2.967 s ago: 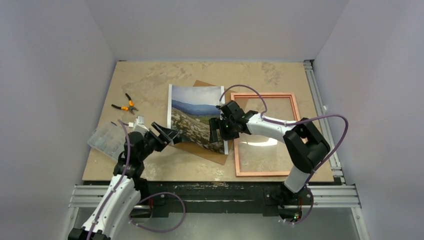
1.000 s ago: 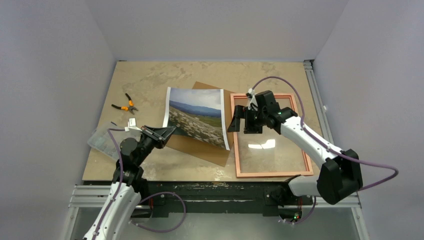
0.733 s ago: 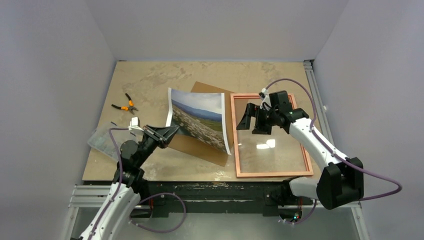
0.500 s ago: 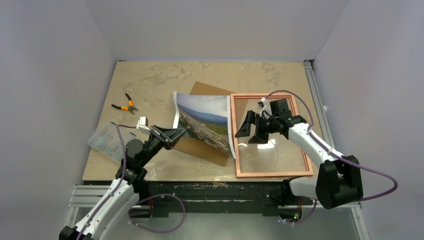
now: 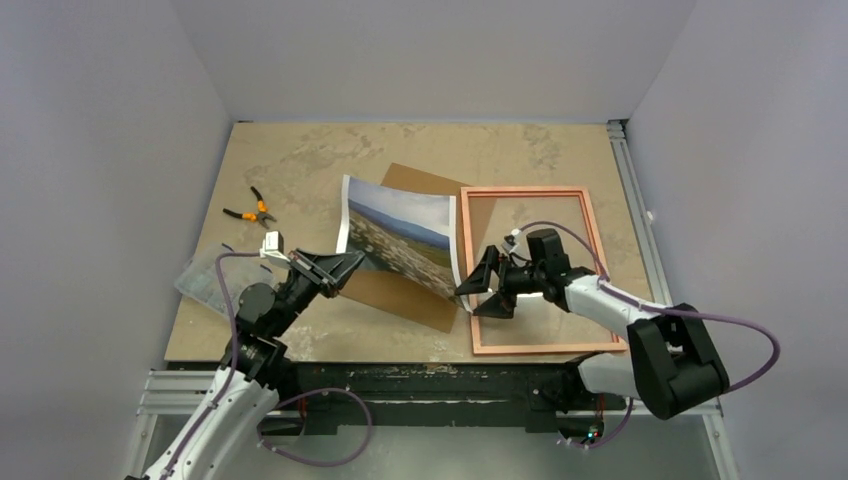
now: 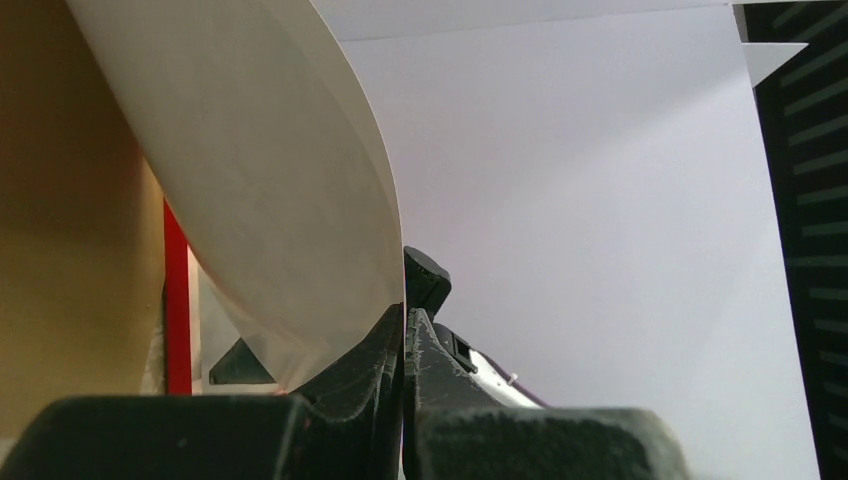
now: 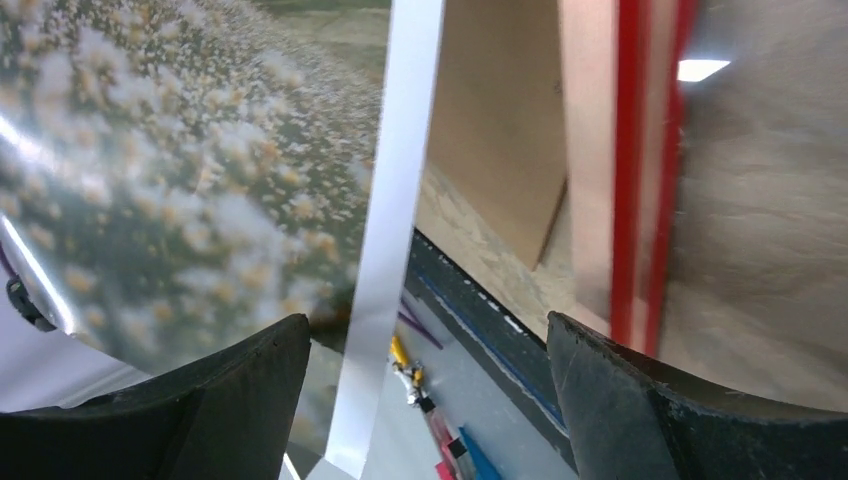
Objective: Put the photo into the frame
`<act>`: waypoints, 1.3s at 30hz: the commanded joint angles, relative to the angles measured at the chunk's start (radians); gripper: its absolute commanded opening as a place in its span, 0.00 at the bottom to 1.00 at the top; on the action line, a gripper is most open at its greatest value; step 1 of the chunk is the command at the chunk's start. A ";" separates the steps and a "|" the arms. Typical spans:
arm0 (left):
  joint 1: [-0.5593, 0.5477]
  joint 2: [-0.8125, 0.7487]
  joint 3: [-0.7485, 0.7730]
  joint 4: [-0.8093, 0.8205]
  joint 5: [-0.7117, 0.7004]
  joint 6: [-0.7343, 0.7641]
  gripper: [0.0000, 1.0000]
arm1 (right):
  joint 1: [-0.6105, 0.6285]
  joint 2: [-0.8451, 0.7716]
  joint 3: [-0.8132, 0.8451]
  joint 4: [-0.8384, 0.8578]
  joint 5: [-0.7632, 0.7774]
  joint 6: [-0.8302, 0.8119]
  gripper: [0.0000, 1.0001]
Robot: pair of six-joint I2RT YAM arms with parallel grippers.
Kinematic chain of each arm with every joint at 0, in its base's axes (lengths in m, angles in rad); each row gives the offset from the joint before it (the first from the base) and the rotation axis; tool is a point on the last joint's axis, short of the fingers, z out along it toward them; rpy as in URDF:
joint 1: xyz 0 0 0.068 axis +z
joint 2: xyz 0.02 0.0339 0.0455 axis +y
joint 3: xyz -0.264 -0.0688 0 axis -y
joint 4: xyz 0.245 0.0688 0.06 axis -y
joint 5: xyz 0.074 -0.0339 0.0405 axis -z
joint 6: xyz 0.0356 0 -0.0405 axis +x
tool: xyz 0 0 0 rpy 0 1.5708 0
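Observation:
The photo (image 5: 400,238) is a landscape print, bowed and lifted off the table. My left gripper (image 5: 348,267) is shut on its near left corner; in the left wrist view the jaws (image 6: 403,322) pinch the edge of the white reverse (image 6: 280,180). The frame (image 5: 592,232) lies flat to the right, pale back up, with its red front edge (image 7: 640,180) showing in the right wrist view. My right gripper (image 5: 470,300) stands open at the photo's near right corner. The photo's white border (image 7: 400,200) runs between the fingers (image 7: 230,400), untouched by either.
A brown backing board (image 5: 420,176) lies under the photo. Orange-handled pliers (image 5: 252,211) and a clear plastic box (image 5: 208,280) sit at the left. An aluminium rail (image 5: 640,230) runs along the table's right edge, close to the frame.
My right gripper came from above the frame's far part to the near left, to the photo's near right corner. The left gripper closed on the photo, which swayed slightly.

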 commanded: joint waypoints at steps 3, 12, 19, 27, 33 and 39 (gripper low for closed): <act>-0.005 -0.022 0.058 -0.057 -0.015 0.039 0.00 | 0.082 0.044 -0.056 0.493 -0.025 0.358 0.85; -0.004 -0.074 0.069 -0.097 -0.023 0.037 0.00 | 0.197 0.233 -0.028 0.858 0.020 0.608 0.80; -0.004 -0.127 0.071 -0.161 -0.045 0.040 0.00 | 0.205 0.294 -0.080 1.035 0.061 0.703 0.60; -0.004 -0.184 0.131 -0.360 -0.082 0.099 0.16 | 0.205 0.280 -0.018 0.881 0.064 0.579 0.06; -0.005 -0.223 0.279 -0.713 -0.200 0.228 0.61 | 0.199 0.129 0.222 0.261 0.159 0.137 0.00; -0.003 -0.201 0.399 -0.981 -0.327 0.320 0.90 | 0.117 -0.044 0.341 -0.227 0.319 -0.130 0.00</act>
